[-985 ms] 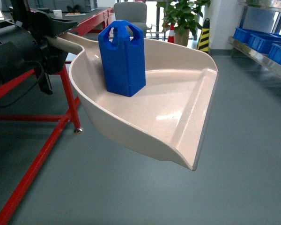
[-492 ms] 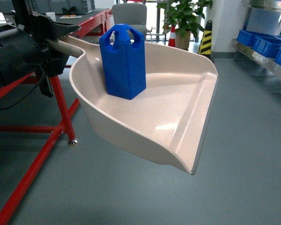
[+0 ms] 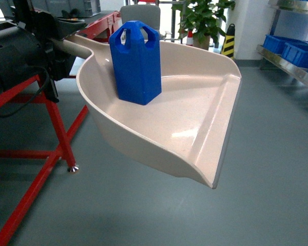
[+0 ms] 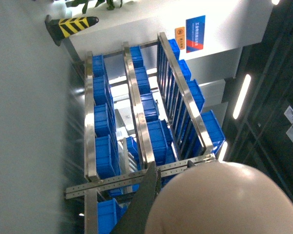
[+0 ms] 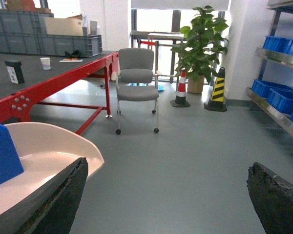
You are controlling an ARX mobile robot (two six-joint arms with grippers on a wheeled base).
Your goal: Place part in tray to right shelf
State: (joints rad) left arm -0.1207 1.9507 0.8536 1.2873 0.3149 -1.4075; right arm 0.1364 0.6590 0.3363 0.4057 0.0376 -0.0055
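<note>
The beige tray (image 3: 195, 118) hangs in front of me in the head view, level above the floor. My left gripper (image 3: 65, 37) is shut on its long handle at the upper left. The blue part (image 3: 138, 61) stands upright at the back of the tray, near the handle. In the left wrist view the tray's (image 4: 224, 200) rounded surface fills the lower right beside one black finger (image 4: 142, 204). My right gripper (image 5: 168, 195) is open with only floor between its fingers, just right of the tray (image 5: 49, 153) and part (image 5: 2, 156). The right shelf (image 3: 290, 64) runs along the right edge.
A red-framed table (image 3: 56, 133) stands at the left, its foot on the floor. Ahead are a grey office chair (image 5: 136, 78), a potted plant (image 5: 200, 39) and striped cones (image 5: 217, 90). Blue crates (image 4: 102, 146) fill the steel shelf (image 4: 136, 112). Grey floor (image 3: 277, 169) spreads ahead.
The red table leg and its foot slide down and left in the head view and the shelf shifts slightly right. The tray and part stay put relative to me.
</note>
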